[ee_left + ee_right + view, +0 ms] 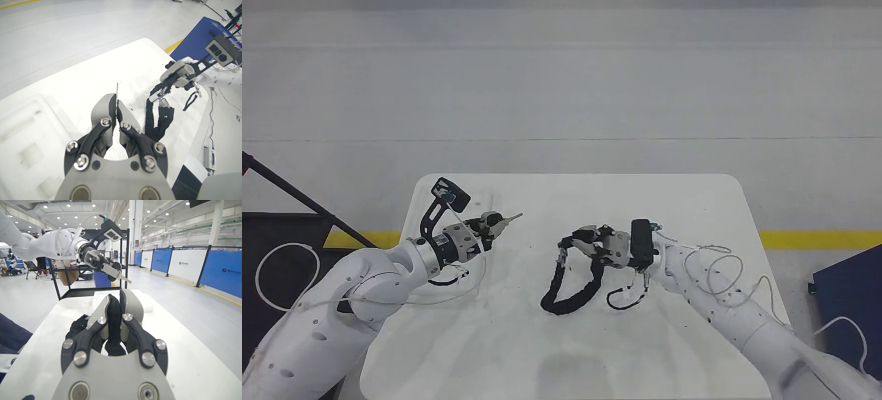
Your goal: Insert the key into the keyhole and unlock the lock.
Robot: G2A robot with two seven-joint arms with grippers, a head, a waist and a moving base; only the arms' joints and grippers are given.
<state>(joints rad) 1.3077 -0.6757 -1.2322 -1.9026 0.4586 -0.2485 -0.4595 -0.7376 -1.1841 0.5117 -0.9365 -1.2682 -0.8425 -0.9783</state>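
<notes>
In the top view my left gripper (492, 222) hovers over the left part of the white table (542, 350). It is shut on a thin metal key (510, 217) whose blade points toward the lock. From the left wrist view the key blade (117, 91) sticks out beyond the closed gripper (116, 99). My right gripper (587, 245) is shut on the black fabric-sleeved chain lock (572, 290), and the sleeve (114, 311) sits pinched in the gripper (115, 300). The silver lock body (156, 96) juts from the right gripper (166, 83), a gap away from the key (125, 278).
A white foam tray (22, 132) with recesses lies beside the left gripper. A blue cabinet (200, 37) stands off the table's right side. A black metal rack (90, 291) stands off the table's left side. Loose cables (712, 270) hang along the right arm.
</notes>
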